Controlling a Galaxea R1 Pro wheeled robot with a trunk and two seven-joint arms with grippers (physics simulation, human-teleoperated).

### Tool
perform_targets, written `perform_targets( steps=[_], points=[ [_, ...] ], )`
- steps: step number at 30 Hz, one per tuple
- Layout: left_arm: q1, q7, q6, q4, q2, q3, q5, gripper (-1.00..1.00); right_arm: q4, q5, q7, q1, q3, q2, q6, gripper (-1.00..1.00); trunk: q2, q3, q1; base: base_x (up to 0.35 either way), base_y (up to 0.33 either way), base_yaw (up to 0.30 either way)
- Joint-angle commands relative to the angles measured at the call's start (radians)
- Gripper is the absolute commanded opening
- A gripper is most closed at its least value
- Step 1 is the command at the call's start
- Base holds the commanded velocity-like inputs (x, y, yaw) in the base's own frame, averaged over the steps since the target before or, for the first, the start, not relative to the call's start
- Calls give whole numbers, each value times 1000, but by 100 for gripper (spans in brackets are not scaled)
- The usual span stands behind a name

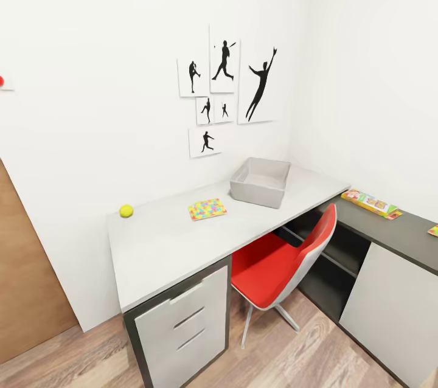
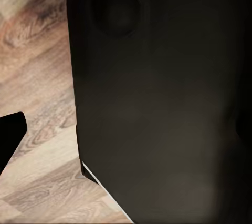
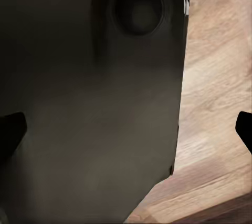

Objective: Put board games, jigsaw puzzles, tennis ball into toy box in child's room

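On the table [image 1: 164, 242], the toy box [image 1: 260, 182] looks empty; fingers' state, left and right, cannot be told.

From the head camera I'm looking forward and down into a room corner, standing back far enough to be taking in most of the L-shaped table [image 1: 164, 242], the red chair [image 1: 274, 269] tucked under it and the wall prints [image 1: 226, 87] above. Both wrist cameras are pointing downward at the wood-plank floor [image 2: 37, 103] — each one is sitting very close to a dark body panel [image 2: 163, 103], probably the robot's own, which is blocking most of the frame. The floor is the only part the wrist views are sharing with the head view.
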Motion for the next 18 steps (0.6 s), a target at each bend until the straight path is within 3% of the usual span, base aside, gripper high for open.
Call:
perform_targets(
  steps=[1, 4, 10, 18],
  points=[
    [6, -6, -2, -6, -6, 4, 6, 100, -6, 2, -6, 6, 6, 6, -6, 100, 0, 0, 0, 0, 0, 0],
    [23, 7, -19, 12, -21, -2, 10, 100, 0, 19, -12, 23, 23, 23, -23, 100, 0, 0, 0, 0, 0, 0],
    [57, 20, -52, 9, -22, -8, 14, 100, 4, 19, -11, 57, 32, 56, -56, 100, 0, 0, 0, 0, 0, 0],
    [103, 21, -57, -20, -19, -6, 18, 100, -7, 7, -10, 101, 24, 64, -101, 100, 0, 0, 0, 0, 0, -22]
  ],
)
